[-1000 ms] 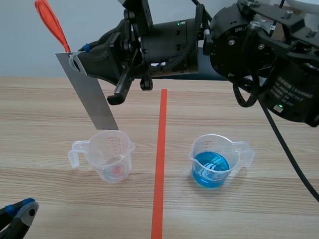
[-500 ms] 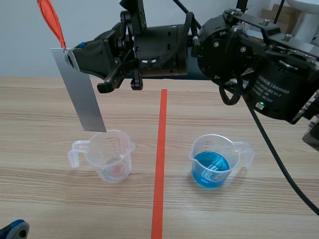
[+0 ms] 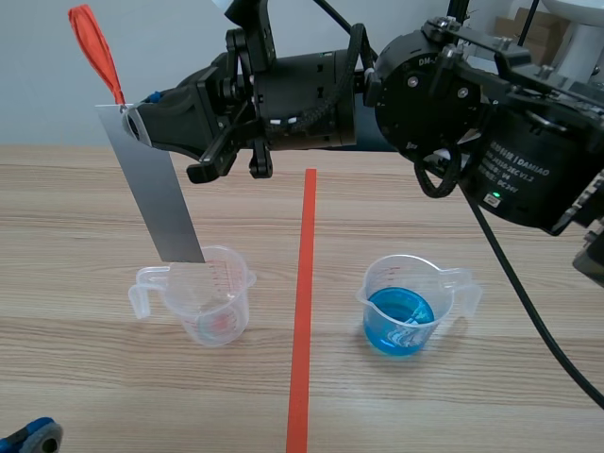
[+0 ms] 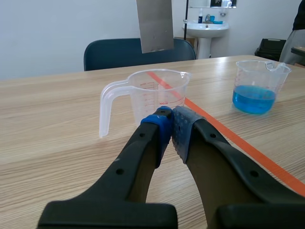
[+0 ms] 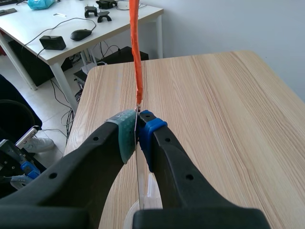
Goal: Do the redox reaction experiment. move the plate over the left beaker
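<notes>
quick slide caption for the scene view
Right end effector holds a flat grey metal plate just above the clear plastic left beaker.

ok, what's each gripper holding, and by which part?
Right gripper pinches the metal plate by its top end, beside the orange strip. Left gripper is shut on nothing.

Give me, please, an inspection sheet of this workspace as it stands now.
Surface: wooden table, one orange tape line down the middle.
Job's things: metal plate, tilted, with an orange strip at its top, hangs above the left beaker, apart from its rim; right beaker holds blue liquid.
Clutter: nothing seen.
Grippers: right gripper, jaws shut on the plate's top end; left gripper, jaws shut on nothing, low, facing the left beaker.
Cables: black cable hangs from the right arm.
Surroundings: blue chair, washbasin, white desk with a mouse.
</notes>
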{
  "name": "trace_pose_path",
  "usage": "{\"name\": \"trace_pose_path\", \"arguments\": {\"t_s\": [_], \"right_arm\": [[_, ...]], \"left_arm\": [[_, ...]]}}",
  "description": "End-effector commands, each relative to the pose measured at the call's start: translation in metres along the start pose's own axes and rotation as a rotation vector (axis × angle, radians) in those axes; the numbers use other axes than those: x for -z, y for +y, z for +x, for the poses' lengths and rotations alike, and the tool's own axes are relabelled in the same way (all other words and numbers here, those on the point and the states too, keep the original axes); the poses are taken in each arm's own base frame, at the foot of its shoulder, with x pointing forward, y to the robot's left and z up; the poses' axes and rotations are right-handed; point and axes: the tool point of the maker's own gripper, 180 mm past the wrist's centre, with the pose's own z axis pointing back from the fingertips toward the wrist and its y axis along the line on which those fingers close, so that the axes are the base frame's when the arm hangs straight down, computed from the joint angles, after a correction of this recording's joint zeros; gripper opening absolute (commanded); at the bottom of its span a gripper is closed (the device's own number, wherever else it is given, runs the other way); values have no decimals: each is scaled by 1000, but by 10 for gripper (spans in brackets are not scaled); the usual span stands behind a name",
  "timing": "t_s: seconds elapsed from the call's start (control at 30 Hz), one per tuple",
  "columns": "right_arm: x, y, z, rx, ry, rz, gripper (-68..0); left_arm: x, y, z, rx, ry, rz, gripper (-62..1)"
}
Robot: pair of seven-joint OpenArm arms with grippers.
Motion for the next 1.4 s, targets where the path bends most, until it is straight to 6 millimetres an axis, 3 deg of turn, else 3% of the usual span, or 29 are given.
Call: {"name": "trace_pose_path", "arguments": {"t_s": [0.0,0.23,0.3,0.37,0.5,0.53,1.37], "right_arm": [[1,1,18,-19,-46,8,-669],[1,1,18,-19,-47,9,-669],[1,1,18,-19,-47,9,-669],[1,1,18,-19,-47,9,-669],[1,1,18,-19,-47,9,-669],[1,1,18,-19,-47,9,-669],[1,1,17,-14,-51,9,-669]], "left_arm": [[3,4,7,8,-31,8,-578],[3,7,8,2,-40,37,-579],[3,8,8,2,-40,37,-547],[3,8,8,2,-40,37,-419],[4,8,8,2,-43,38,-54],[4,8,8,2,-43,38,9],[4,8,8,2,-41,38,14]]}}
